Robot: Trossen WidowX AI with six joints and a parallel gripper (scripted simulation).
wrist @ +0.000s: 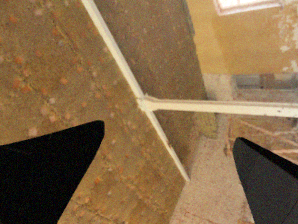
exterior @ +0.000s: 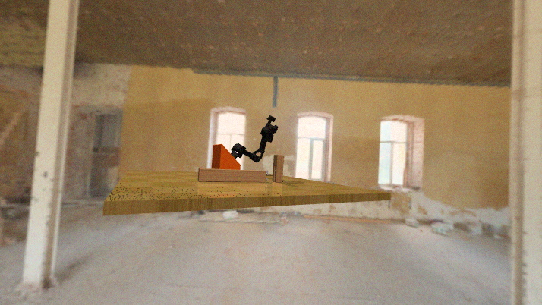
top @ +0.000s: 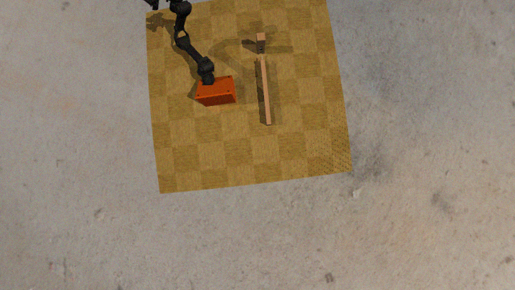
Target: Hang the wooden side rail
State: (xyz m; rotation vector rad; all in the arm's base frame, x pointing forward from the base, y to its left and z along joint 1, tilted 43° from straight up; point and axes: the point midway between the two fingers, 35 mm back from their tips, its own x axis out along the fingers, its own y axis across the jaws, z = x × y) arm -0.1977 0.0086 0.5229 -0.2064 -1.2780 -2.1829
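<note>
The wooden side rail [top: 266, 94] [exterior: 231, 175] lies along the table, upright on its long narrow edge. Its near end faces the headboard post [top: 260, 37] [exterior: 278, 168], with a small gap between them. Small grey steel hooks [exterior: 267, 176] show faintly at that rail end, outside the post. The post stands upright; a dark slot shows on its rail-facing side in the top view, but its pins are too small to tell. My gripper [exterior: 271, 117] [wrist: 168, 136] is open and empty, raised high above the table and away from the rail and post. It is partly cut off in the top view.
The orange wedge-shaped base [top: 216, 87] [exterior: 220, 158] carries the arm and stands beside the rail. The arm [top: 191, 52] [exterior: 250, 154] reaches up from it. The checkered wooden table [top: 238, 155] [exterior: 243, 201] ends in open edges.
</note>
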